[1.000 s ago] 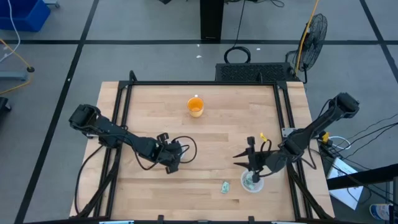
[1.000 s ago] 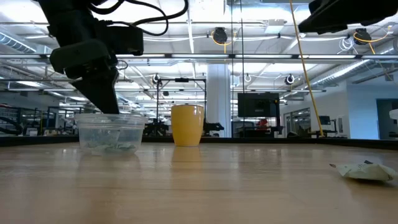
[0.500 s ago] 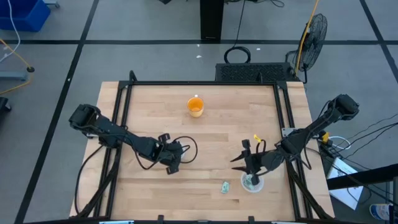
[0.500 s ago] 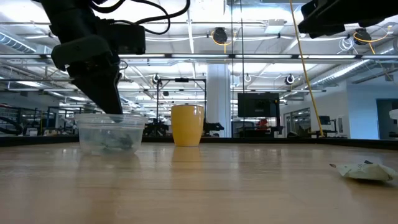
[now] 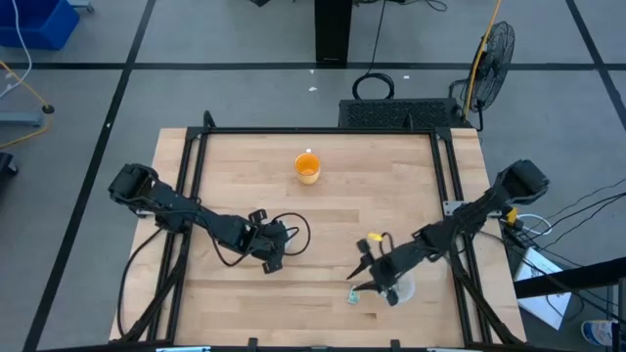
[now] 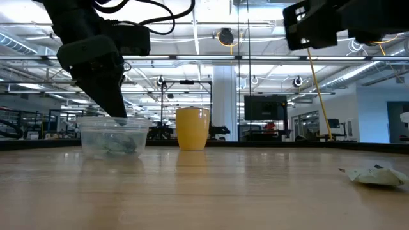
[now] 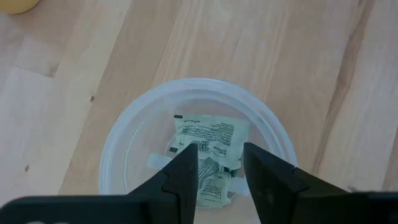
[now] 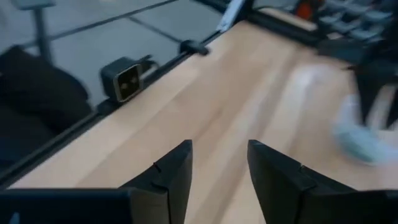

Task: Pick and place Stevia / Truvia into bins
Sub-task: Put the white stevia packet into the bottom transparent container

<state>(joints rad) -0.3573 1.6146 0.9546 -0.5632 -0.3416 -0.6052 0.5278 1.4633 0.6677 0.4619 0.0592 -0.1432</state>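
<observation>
The left gripper (image 7: 221, 171) hangs over a clear cup (image 7: 118, 155) at the worktop's (image 5: 391, 196) 9 o'clock, fingers spread and empty above the packets (image 7: 208, 146) inside. The right gripper (image 8: 219, 168), fingers also spread, hovers at 5 o'clock beside the second cup (image 5: 403, 289), near a loose packet (image 5: 353, 293).

Robotics lab, open industrial hall.
Framed wooden table (image 5: 323, 225), taped grey floor (image 5: 196, 39), standing fan (image 5: 486, 54), monitor (image 6: 264, 107), ceiling trusses with strip lights (image 6: 192, 32).
</observation>
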